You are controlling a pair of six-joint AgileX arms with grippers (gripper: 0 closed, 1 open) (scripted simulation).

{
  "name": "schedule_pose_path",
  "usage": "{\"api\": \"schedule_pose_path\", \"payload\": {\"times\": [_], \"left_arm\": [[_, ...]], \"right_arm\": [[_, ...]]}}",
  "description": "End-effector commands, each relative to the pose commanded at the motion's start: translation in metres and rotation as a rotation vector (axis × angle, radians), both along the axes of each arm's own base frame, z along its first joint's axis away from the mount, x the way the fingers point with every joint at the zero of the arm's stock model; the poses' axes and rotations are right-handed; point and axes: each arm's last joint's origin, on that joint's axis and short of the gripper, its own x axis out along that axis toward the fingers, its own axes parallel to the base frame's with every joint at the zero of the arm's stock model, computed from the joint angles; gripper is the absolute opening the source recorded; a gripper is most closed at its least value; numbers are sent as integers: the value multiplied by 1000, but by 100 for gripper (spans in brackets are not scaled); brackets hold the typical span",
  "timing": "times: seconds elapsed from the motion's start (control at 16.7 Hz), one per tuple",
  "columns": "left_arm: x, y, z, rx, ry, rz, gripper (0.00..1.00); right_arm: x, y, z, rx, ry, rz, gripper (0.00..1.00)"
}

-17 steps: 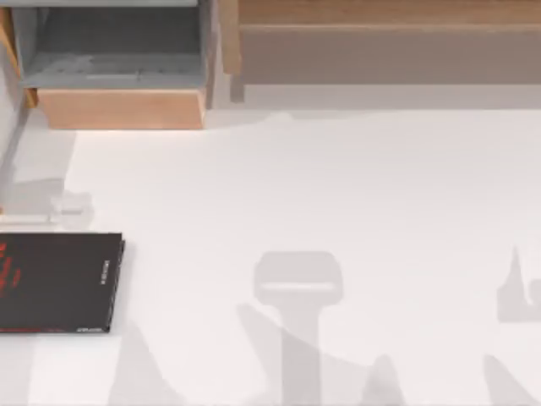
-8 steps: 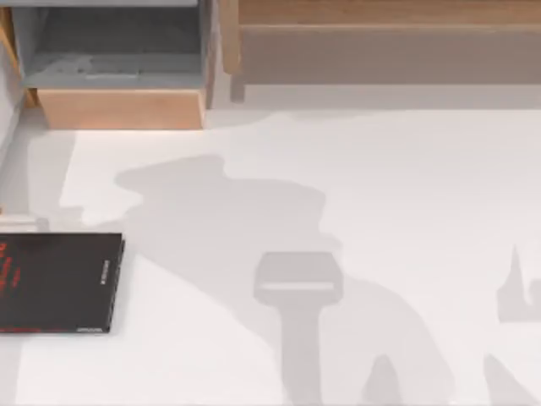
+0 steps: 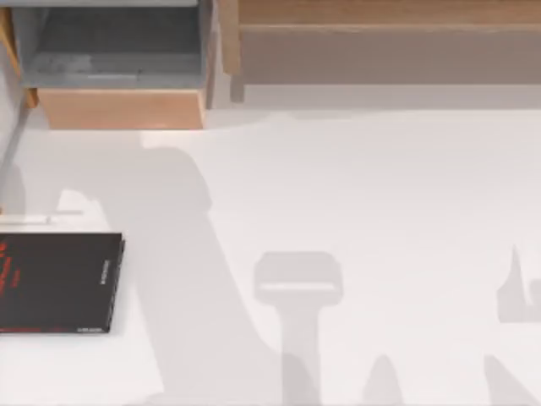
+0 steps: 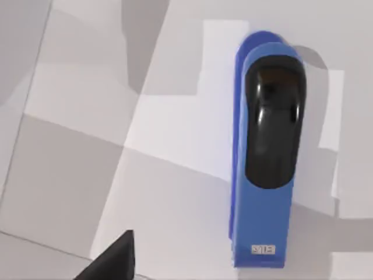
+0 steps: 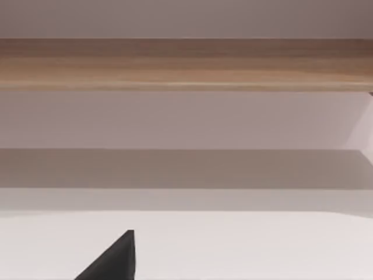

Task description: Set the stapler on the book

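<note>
Hovering over the white table [image 4: 76, 146], my left gripper is showing me just one dark fingertip [image 4: 113, 259]; I cannot tell how wide it is. The stapler [image 4: 265, 157] is lying flat nearby, untouched. The book [image 3: 55, 283] is lying at the table's left edge.
</note>
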Motion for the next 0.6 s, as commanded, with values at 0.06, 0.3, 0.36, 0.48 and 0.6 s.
{"api": "schedule_pose_path", "payload": {"times": [0.06, 0.3, 0.36, 0.48, 0.6], "left_arm": [[4, 3, -10, -9, 20, 3, 100], [14, 6, -30, -26, 59, 2, 100], [14, 6, -31, -27, 60, 1, 100], [14, 6, -31, -27, 60, 1, 100], [15, 5, -32, -27, 62, -1, 100]], "right_arm": [[0, 0, 0, 0, 0, 0, 100], [0, 0, 0, 0, 0, 0, 100], [0, 0, 0, 0, 0, 0, 100], [0, 0, 0, 0, 0, 0, 100], [0, 0, 0, 0, 0, 0, 100]]}}
